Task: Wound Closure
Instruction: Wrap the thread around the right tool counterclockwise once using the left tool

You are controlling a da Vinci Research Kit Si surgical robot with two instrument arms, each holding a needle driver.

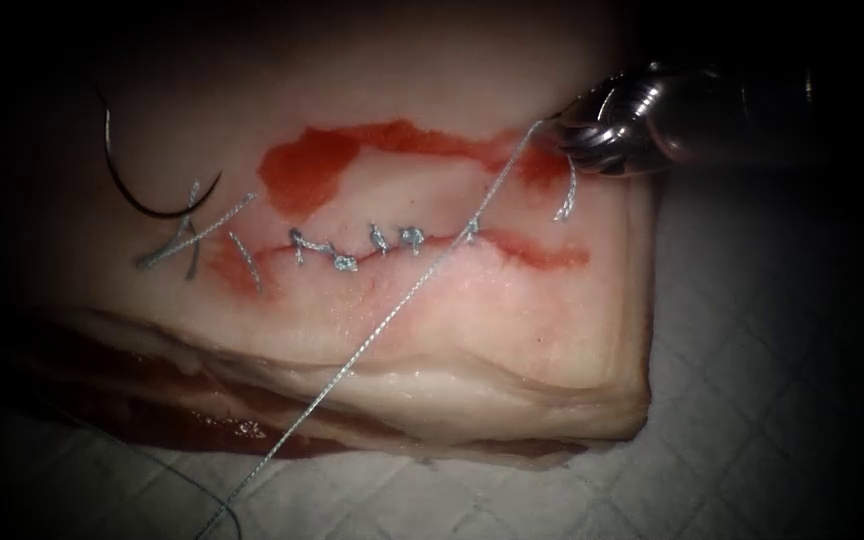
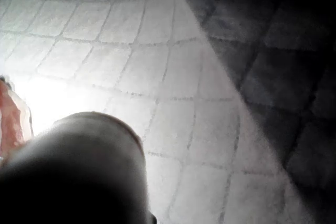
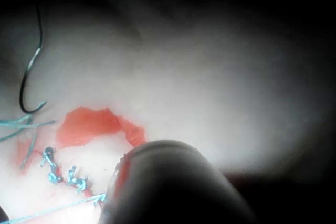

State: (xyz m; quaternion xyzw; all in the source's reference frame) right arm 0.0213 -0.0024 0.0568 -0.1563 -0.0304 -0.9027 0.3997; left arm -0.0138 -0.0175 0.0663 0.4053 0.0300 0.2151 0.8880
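R arm's claw at upper right over tissue's far edge, shut on thread.

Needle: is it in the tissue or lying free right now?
Free. The needle lies on the tissue left of the cut, its whole curve exposed, in neither tool. The right tool holds the thread.

A dark curved steel needle lies free on the pale pork-belly tissue, left of the stitched, red-edged cut. Taut blue-grey thread runs diagonally from the right tool across the cut.
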